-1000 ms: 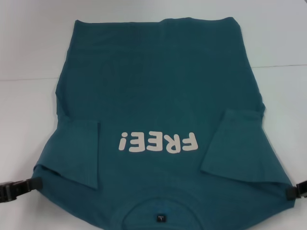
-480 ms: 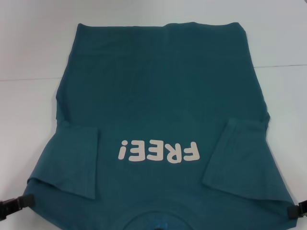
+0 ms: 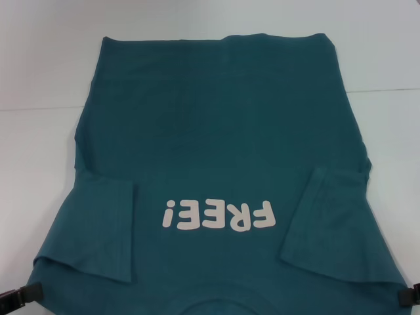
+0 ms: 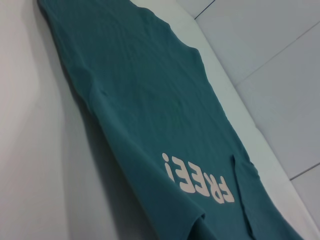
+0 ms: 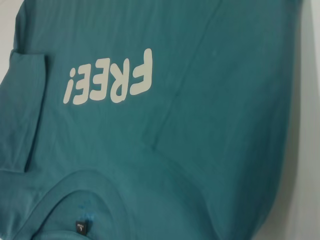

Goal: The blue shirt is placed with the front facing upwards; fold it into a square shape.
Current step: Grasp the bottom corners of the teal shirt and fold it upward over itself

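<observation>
The blue shirt [image 3: 216, 131] lies face up on the white table [image 3: 33, 170], hem at the far side. Its off-white "FREE!" lettering [image 3: 218, 215] reads upside down from my side. Both short sleeves are folded in over the chest, and the round neckline [image 3: 216, 307] is cut off by the near edge of the head view. My left gripper [image 3: 27, 294] grips the near left shoulder corner and my right gripper [image 3: 407, 296] the near right one; both are mostly out of frame. The wrist views show the shirt [image 4: 150, 100] [image 5: 210, 100] and the collar label [image 5: 81, 227].
A seam line [image 3: 39, 108] runs across the white table behind the shirt's middle. Bare table surface lies to the left, right and far side of the shirt. Past the table's far edge, the left wrist view shows tiled floor [image 4: 280, 75].
Both grippers have moved toward the near edge, dragging the shirt with them. The lettering sits lower in the head view and the neckline has slid nearly out of it.
</observation>
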